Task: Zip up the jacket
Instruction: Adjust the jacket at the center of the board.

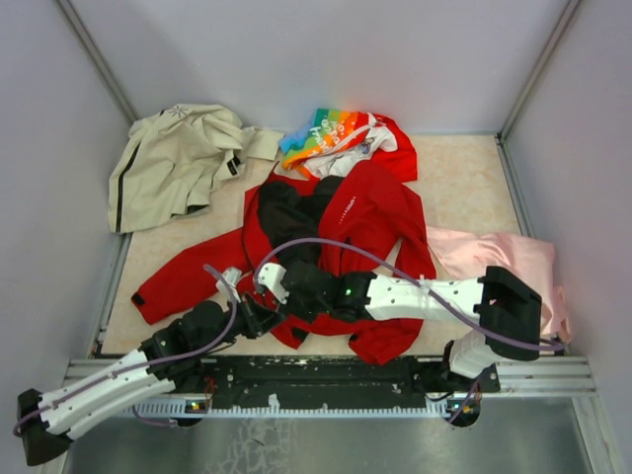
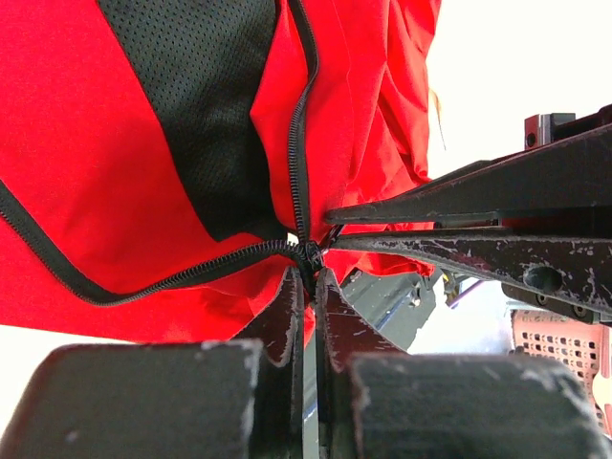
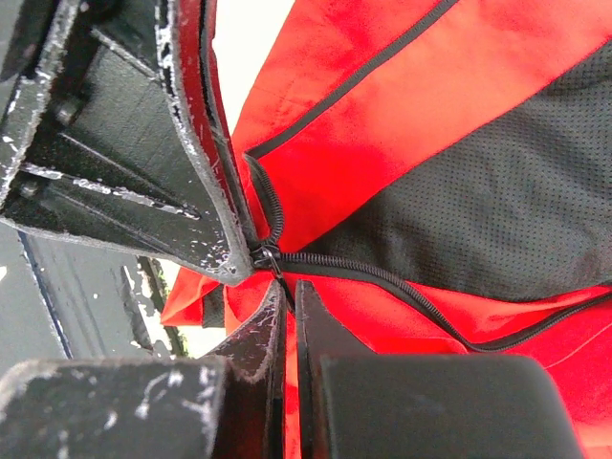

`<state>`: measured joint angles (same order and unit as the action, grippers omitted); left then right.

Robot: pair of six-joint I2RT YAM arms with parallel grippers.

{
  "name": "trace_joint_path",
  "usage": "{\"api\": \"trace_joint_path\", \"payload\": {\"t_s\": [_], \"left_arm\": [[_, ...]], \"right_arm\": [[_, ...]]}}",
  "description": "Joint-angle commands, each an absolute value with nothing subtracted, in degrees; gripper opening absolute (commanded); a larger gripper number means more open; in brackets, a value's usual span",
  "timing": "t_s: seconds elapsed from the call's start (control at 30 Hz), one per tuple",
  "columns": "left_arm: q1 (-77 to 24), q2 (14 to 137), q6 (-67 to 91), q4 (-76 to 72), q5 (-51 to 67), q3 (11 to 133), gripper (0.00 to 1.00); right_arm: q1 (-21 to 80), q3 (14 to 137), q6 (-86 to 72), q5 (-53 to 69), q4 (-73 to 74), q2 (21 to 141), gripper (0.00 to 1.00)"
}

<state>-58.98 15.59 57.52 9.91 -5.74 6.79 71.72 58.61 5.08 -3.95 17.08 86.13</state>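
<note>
The red jacket [image 1: 380, 212] lies spread in the middle of the table, its black mesh lining [image 2: 201, 105] showing. Its dark zipper [image 2: 298, 143] runs down to the slider [image 3: 266, 256] at the near hem. My left gripper [image 2: 308, 273] is shut on the zipper at the slider. My right gripper [image 3: 287, 287] comes in from the right, shut on the zipper at the slider. The two grippers' tips nearly touch. In the top view the left gripper [image 1: 259, 318] and right gripper [image 1: 279, 306] meet at the jacket's near edge.
A beige jacket [image 1: 173, 163] lies at the back left. A rainbow-and-white printed garment [image 1: 331, 133] sits behind the red jacket, and a pink cloth [image 1: 504, 257] lies at the right. A metal rail [image 1: 326, 370] runs along the near edge. Grey walls enclose the table.
</note>
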Motion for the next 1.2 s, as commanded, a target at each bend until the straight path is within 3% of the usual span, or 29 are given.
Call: {"api": "trace_joint_path", "payload": {"t_s": [0.0,0.47,0.7,0.87,1.17], "left_arm": [[-60.0,16.4,56.4,9.2,4.8,6.2,0.0],[-60.0,16.0,56.5,10.3,3.6,3.3,0.0],[-60.0,15.2,55.7,8.3,2.8,2.5,0.0],[-60.0,14.3,57.7,4.5,1.8,1.4,0.0],[-60.0,12.1,64.4,-2.5,0.0,-1.7,0.0]], "right_arm": [[66.0,61.8,6.7,-17.8,16.6,87.2,0.0],[64.0,60.6,5.3,-26.7,19.2,84.2,0.0],[64.0,56.5,4.4,-13.0,15.3,79.0,0.0],[64.2,49.0,1.5,-3.2,8.4,69.6,0.18],[71.5,34.7,5.0,1.0,-9.3,59.8,0.31]]}}
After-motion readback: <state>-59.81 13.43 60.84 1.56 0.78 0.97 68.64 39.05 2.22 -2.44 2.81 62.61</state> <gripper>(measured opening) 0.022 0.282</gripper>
